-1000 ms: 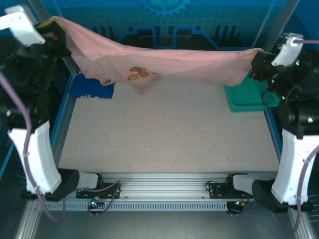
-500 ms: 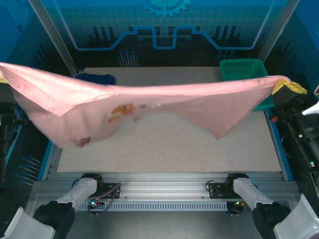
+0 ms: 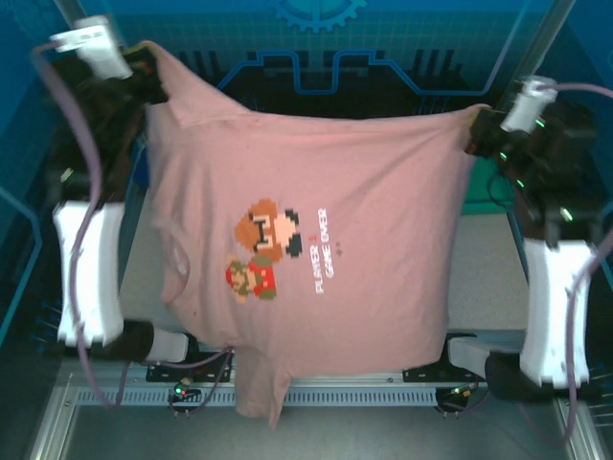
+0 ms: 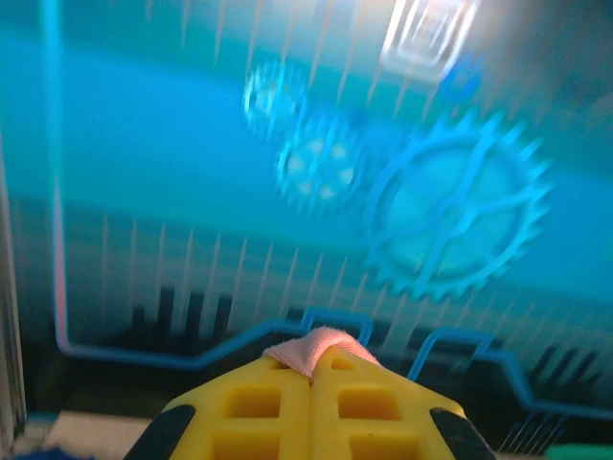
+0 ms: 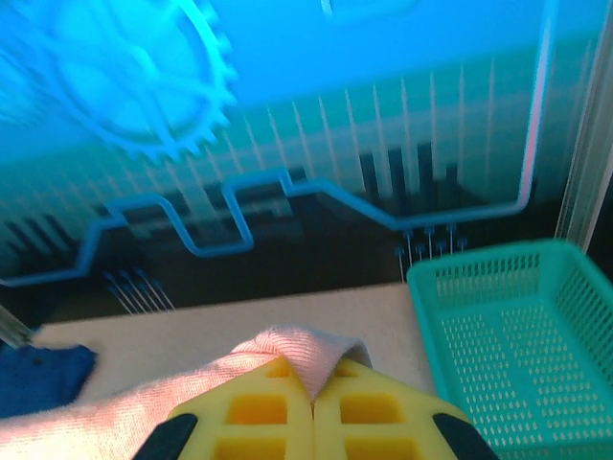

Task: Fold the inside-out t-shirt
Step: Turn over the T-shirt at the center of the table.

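Yellow fingers of the left gripper press flat together, with a small fold of the t-shirt pinched between their tips. The right gripper is likewise clamped on a bunched edge of the pink cloth, which trails off to the left of its fingers.

From above, the shirt hangs spread between the two raised grippers, one at the far left and one at the far right. Its upper edge sags slightly between them. The cloth covers most of the table, leaving a bare strip along the right side next to the right arm and a thinner one on the left. A pixel-figure print with white lettering faces up near the middle. One sleeve drapes past the near edge over the aluminium rail. Whether the cloth touches the tabletop cannot be told.

Past the right gripper's fingers, open tabletop runs between a dark blue garment at the far left and a green basket at the far right.
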### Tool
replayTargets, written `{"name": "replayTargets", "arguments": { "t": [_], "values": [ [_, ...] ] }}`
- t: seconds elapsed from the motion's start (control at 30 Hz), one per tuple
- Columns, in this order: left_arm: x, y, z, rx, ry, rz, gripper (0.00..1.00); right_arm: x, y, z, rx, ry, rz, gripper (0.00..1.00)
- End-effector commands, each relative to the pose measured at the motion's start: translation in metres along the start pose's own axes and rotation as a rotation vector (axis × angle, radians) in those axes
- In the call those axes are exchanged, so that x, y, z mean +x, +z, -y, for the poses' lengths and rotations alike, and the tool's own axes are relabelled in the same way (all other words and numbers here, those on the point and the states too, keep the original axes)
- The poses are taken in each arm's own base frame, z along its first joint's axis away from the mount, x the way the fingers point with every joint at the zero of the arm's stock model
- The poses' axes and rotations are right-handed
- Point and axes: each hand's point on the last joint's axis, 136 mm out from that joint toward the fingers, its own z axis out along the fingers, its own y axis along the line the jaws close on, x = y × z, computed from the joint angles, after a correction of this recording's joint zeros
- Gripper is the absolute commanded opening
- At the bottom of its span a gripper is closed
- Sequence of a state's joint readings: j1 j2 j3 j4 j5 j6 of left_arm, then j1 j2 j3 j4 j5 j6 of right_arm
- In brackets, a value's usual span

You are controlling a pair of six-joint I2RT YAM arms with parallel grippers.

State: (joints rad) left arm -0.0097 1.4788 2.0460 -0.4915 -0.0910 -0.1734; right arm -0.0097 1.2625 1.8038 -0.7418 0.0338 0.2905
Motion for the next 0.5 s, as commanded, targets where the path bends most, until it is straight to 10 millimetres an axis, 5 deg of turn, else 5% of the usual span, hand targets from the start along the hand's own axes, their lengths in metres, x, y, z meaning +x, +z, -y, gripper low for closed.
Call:
{"name": "replayTargets", "arguments": {
  "t": [0.0, 0.17, 0.27, 0.37, 0.47],
  "values": [
    [0.059, 0.082, -0.026, -0.058, 0.024, -0.091, 0.0, 0.018, 0.093, 0.02, 0.055, 0.026, -0.033, 0.06],
    [0.182, 0.212, -0.064, -0.1, -0.018, -0.289, 0.08, 0.086, 0.254, 0.03, 0.087, 0.05, -0.201, 0.14],
    [0.241, 0.266, -0.067, -0.064, -0.095, -0.371, 0.29, 0.122, 0.325, 0.027, 0.081, 0.036, -0.317, 0.32],
    [0.257, 0.281, -0.059, 0.002, -0.202, -0.364, 0.56, 0.138, 0.344, 0.017, 0.048, -0.004, -0.375, 0.45],
    [0.26, 0.273, -0.052, 0.019, -0.26, -0.395, 0.65, 0.146, 0.321, 0.001, 0.05, -0.077, -0.451, 0.48]
  ]
}}
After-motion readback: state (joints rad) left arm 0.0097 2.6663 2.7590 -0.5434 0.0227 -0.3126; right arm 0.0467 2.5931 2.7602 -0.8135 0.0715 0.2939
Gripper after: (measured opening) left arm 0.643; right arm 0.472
